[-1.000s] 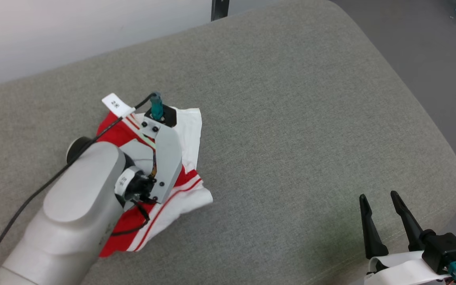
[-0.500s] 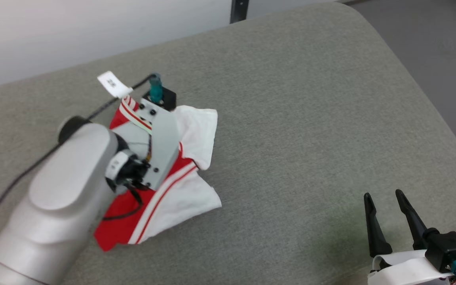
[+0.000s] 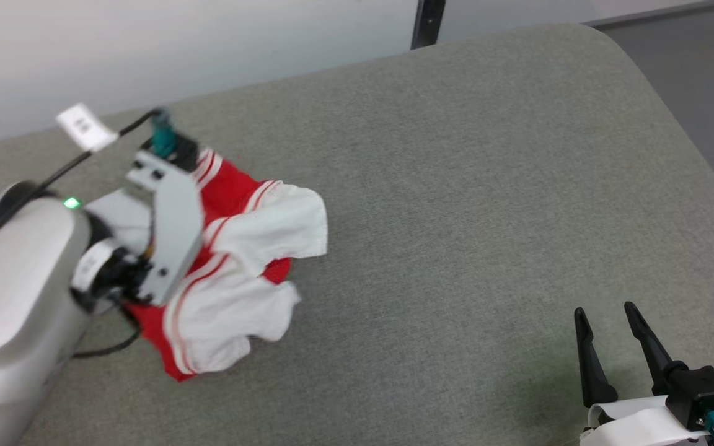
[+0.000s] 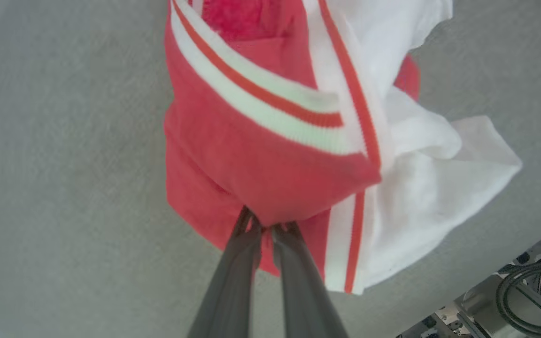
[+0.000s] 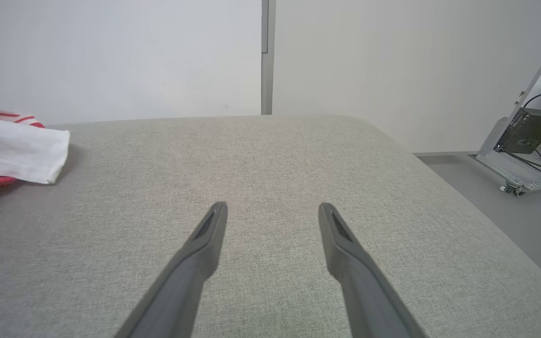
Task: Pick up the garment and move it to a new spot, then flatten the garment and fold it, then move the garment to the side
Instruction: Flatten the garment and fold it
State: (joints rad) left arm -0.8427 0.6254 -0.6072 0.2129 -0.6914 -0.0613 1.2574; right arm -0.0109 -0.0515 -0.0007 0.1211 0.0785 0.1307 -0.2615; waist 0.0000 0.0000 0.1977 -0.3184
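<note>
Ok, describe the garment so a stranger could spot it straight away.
Start from the broad grey-green cushioned surface. On its left side, the left gripper pinches a crumpled garment. What sets it apart from the plain fabric around it: red body, white sleeves, red-and-white striped trim.

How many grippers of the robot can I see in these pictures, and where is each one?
2. The left gripper is shut on the red-and-white garment, over the left part of the grey cushion. The right gripper is open with nothing in it, at the cushion's near right edge.
</note>
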